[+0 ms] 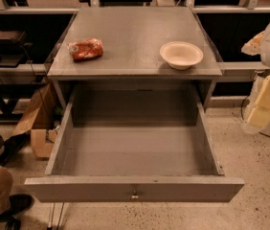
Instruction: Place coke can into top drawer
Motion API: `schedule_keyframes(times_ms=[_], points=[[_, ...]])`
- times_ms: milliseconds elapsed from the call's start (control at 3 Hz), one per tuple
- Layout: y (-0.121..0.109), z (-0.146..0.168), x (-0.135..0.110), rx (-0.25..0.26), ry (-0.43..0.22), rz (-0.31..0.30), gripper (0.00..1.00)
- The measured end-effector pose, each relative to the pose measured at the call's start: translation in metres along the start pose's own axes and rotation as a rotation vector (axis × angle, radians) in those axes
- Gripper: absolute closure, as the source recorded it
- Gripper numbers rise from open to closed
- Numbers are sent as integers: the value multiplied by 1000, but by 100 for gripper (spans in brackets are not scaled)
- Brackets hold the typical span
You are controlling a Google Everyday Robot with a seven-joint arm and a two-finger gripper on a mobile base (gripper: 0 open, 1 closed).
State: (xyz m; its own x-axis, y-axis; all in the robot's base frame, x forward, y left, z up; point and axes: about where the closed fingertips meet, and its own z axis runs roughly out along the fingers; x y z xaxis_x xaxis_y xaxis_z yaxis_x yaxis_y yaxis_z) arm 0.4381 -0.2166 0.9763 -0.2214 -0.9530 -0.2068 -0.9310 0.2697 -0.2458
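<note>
The coke can, red-orange, shiny and dented, lies on its side on the left part of the grey cabinet top. The top drawer is pulled fully open below it, a deep grey box with nothing inside and a small metal knob at the centre of its front panel. My gripper is at the right edge of the view, on the whitish and yellow arm. It is off to the right of the cabinet, well away from the can and level with the drawer's right side.
A cream round bowl stands on the right part of the cabinet top. Cardboard pieces lie on the floor left of the drawer. A person's legs and dark shoes are at the lower left. Metal rails run behind the cabinet.
</note>
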Motion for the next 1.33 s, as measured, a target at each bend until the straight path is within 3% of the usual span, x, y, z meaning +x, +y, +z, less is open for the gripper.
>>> schedule_keyframes(times_ms=[667, 1000, 1333], points=[[-2, -2, -3, 8, -34, 7, 0], [-16, 11, -35, 3, -120, 49, 0], [-30, 32, -93, -26, -253, 116, 0]])
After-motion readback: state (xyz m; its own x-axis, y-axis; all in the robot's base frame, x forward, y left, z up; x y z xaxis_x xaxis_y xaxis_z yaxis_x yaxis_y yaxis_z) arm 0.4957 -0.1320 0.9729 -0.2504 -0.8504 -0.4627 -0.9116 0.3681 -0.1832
